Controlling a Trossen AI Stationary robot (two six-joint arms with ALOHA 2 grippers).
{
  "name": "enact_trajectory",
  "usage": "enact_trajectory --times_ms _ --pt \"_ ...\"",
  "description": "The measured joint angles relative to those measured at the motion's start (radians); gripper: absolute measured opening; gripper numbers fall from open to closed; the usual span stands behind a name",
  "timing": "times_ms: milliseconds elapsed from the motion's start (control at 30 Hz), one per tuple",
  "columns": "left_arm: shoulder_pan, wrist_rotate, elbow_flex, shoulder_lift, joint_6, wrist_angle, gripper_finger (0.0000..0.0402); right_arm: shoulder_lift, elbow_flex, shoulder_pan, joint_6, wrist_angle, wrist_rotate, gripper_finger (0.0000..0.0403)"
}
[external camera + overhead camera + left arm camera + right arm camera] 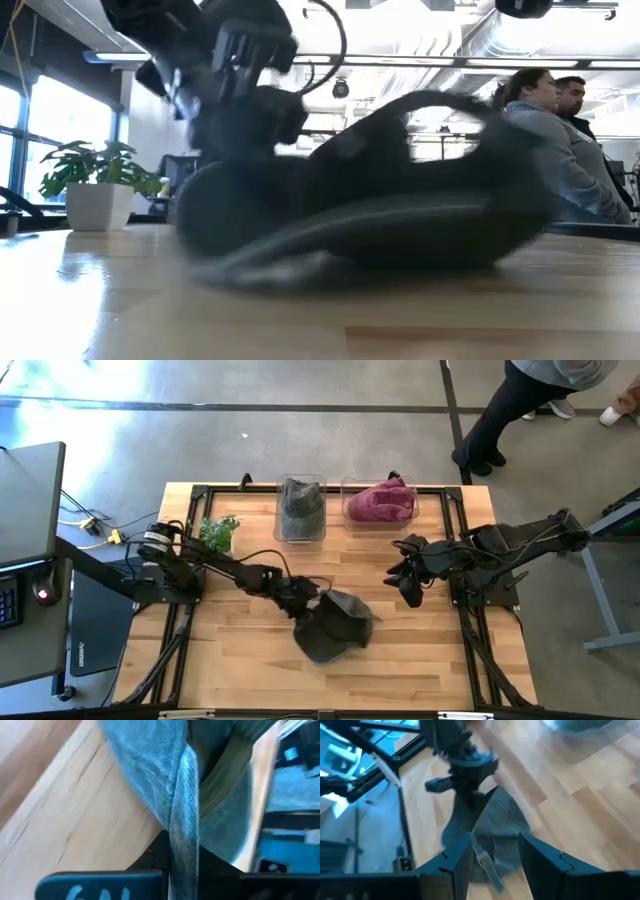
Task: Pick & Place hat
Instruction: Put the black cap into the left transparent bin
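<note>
- We count three hats at the wooden counter (240, 660): a dark grey cap (335, 628) held near the middle, a grey hat (299, 508) and a maroon hat (382, 502).
- The grey hat sits in one clear bin (299, 536) and the maroon hat in a second clear bin (350, 515); the two bins stand side by side at the far edge of the counter.
- The left hand (303, 600) is at the dark grey cap's edge nearest the bins, its fingers pinched closed on a fold of the cap's fabric; the left wrist view shows that fold (182, 820) clamped between them.
- In the low view the cap (400, 200) is moving just above the counter, with the left arm holding it from above.
- The right hand (410, 588) hangs above the counter to the right of the cap, apart from it, holding nothing; its two fingers (455, 862) stand apart.
- One small potted plant (218, 532) stands on the counter, left of the bins.
- Two people (560, 140) show in the room behind the counter in the low view, and one person's legs (505, 410) show beyond the counter in the high view.
</note>
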Motion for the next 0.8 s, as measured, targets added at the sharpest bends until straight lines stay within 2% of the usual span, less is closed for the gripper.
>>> enact_trajectory --times_ms 133,233,400,533,667,800 --pt "0.004 -0.07 0.004 -0.035 0.035 0.0 0.0006 -0.022 0.0 0.0 0.056 -0.002 -0.074 0.0154" --pt "-0.013 -0.195 0.023 -0.122 0.058 0.008 0.0005 -0.054 0.0 0.0 0.1 0.011 -0.094 0.0153" --pt "-0.077 -0.446 0.07 -0.252 0.218 -0.023 0.0003 -0.108 0.0 0.0 0.069 0.156 -0.057 0.0153" --pt "-0.113 -0.579 0.117 -0.311 0.294 -0.04 0.0002 -0.134 0.001 -0.012 0.032 0.355 0.011 0.015" --pt "-0.121 -0.625 0.166 -0.31 0.298 -0.044 0.0001 -0.111 0.002 -0.052 0.086 0.323 -0.018 0.0111" --pt "-0.121 -0.627 0.202 -0.309 0.294 -0.033 0.0001 -0.024 0.0 -0.076 0.105 0.245 -0.121 0.0032"
